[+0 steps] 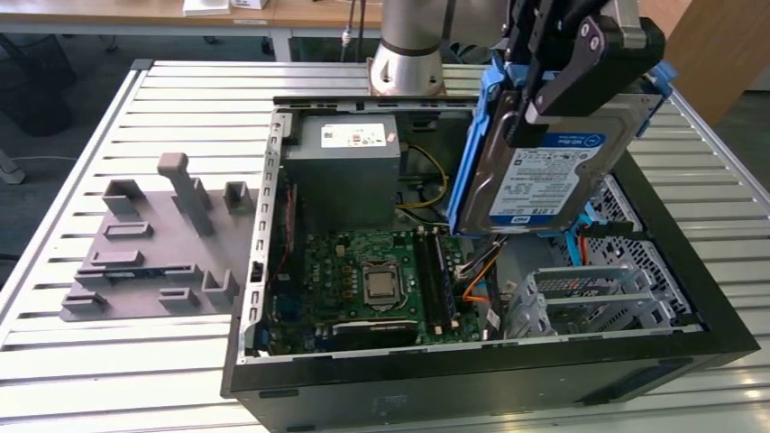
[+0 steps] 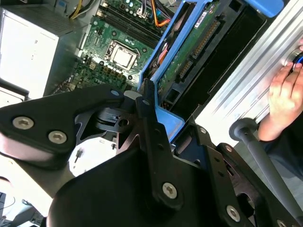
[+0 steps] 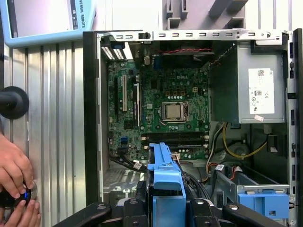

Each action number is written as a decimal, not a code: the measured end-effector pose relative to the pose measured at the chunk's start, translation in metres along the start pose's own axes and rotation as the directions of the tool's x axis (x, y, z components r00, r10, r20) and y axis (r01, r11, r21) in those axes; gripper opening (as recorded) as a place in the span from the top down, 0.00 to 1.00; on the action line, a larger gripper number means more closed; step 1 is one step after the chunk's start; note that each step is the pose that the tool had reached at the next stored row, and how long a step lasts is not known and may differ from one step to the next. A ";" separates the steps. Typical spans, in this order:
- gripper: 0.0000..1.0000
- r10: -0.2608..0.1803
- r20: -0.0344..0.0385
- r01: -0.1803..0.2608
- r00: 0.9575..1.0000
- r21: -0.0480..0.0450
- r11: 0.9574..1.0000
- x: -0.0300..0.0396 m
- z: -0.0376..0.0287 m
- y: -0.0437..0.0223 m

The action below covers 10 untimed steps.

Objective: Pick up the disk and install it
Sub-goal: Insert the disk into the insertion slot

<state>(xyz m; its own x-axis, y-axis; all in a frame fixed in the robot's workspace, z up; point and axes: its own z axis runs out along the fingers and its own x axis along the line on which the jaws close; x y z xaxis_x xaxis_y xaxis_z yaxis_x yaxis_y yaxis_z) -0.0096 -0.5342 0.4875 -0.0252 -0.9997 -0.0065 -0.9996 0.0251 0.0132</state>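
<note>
Slatted metal table (image 1: 108, 361) carries an open case (image 1: 481, 383). Above the case's drive-bay side hangs the gripper (image 1: 544, 99), its fingers clamped on the disk (image 1: 547, 185). The disk is held on edge, label facing out, above the case. Beside the case, a hand (image 3: 14, 172) rests on the table.

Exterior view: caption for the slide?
Gripper holds the disk over the open computer case on the slatted table.
</note>
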 end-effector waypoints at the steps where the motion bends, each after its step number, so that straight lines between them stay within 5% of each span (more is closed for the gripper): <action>1: 0.64 0.000 0.000 0.000 1.000 0.000 1.000 0.0012 0.0001 -0.0001; 10: 0.64 0.000 0.000 0.000 1.000 0.000 1.000 0.0042 0.0037 -0.0112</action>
<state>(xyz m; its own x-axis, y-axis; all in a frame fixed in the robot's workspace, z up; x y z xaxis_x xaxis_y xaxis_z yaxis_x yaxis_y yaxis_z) 0.0015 -0.5387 0.4836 -0.0251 -0.9997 -0.0063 -0.9996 0.0250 0.0131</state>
